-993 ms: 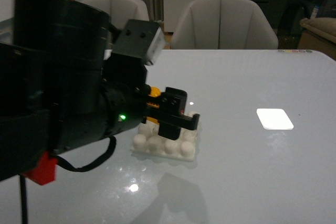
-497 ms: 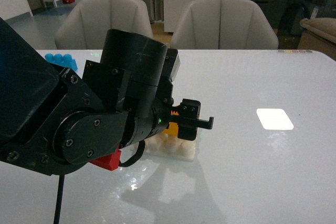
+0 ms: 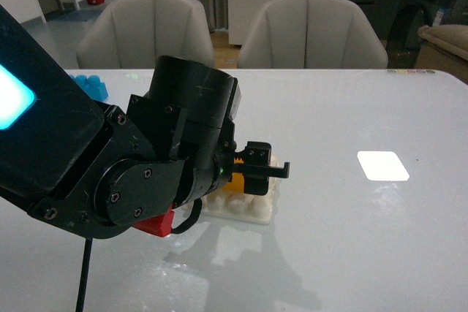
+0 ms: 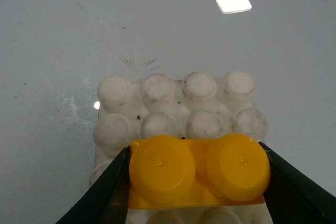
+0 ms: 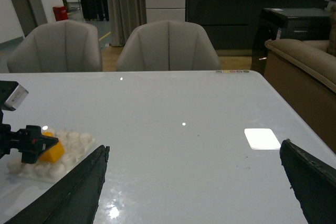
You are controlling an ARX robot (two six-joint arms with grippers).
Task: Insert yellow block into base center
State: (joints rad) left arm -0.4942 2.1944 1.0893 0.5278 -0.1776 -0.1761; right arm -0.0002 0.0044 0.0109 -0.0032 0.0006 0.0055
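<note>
Glossy white tabletop (image 3: 365, 253). Left gripper (image 4: 197, 184) clamps small yellow-orange two-stud plastic brick (image 4: 199, 169) over flat white studded square base (image 4: 157, 90), approx. middle columns. Seated? Can't tell. Imo: keep level, square w/ studs, press straight down.

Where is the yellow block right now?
The yellow block is clamped in the left gripper directly over the base, near the centre of the table in the front view.

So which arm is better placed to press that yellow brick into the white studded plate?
Left. The left gripper is shut on the yellow block right over the base; the right gripper is open, empty and well away from it.
</note>
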